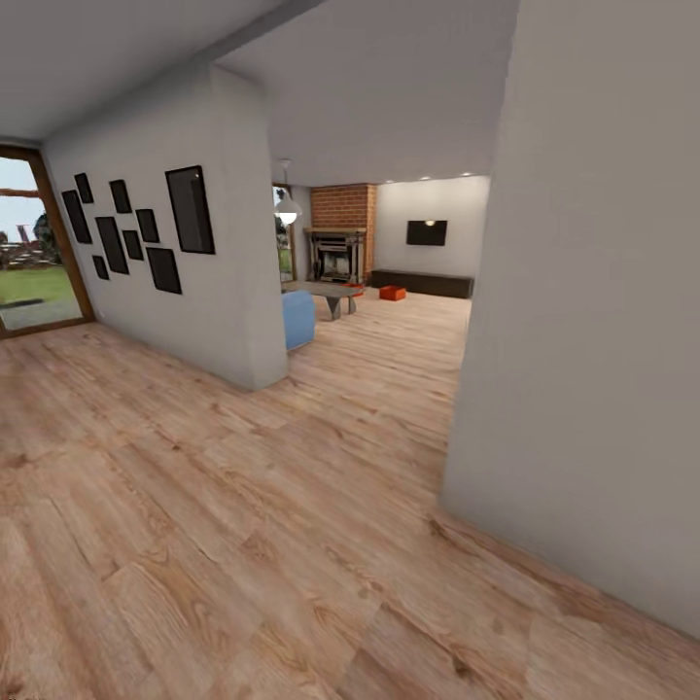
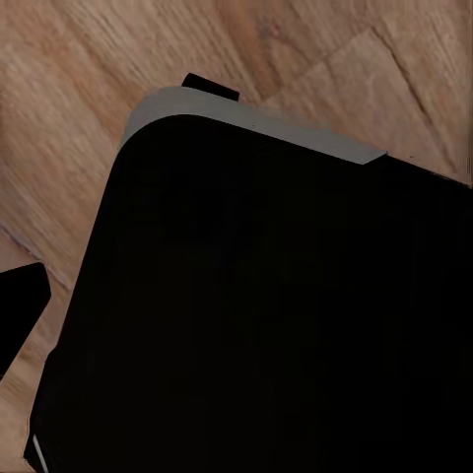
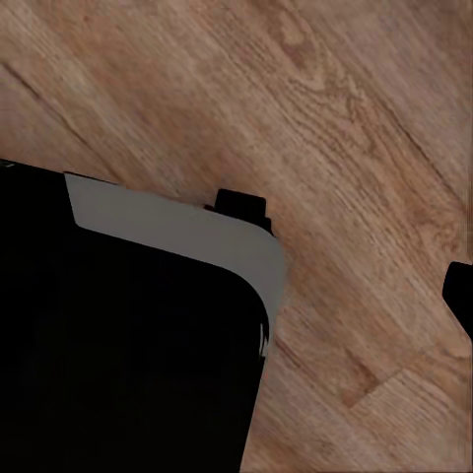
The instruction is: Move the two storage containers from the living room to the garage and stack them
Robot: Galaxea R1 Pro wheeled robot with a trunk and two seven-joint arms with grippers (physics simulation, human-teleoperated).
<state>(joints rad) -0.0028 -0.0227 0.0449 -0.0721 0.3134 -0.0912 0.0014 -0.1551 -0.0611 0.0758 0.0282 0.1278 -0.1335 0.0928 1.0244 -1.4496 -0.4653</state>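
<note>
Head view: a hallway of light wood planks (image 1: 243, 544), a white wall (image 1: 593, 340) close on the right, another wall with dark frames (image 1: 131, 233) on the left.
Living room: far ahead through the opening — brick fireplace (image 1: 340, 243), grey table (image 1: 326, 292), blue sofa (image 1: 298, 319), wall TV (image 1: 427, 232).
Containers: one orange-red bin (image 1: 393, 293) sits on the planks near the low dark cabinet (image 1: 423, 283); a second orange-red patch (image 1: 356, 288) by the table, too small to make out.
Left wrist view: black robot body (image 2: 266, 315) over planks.
Right wrist view: same — dark body (image 3: 128, 345), wood floor.
Fingers: can't tell how either gripper stands.
</note>
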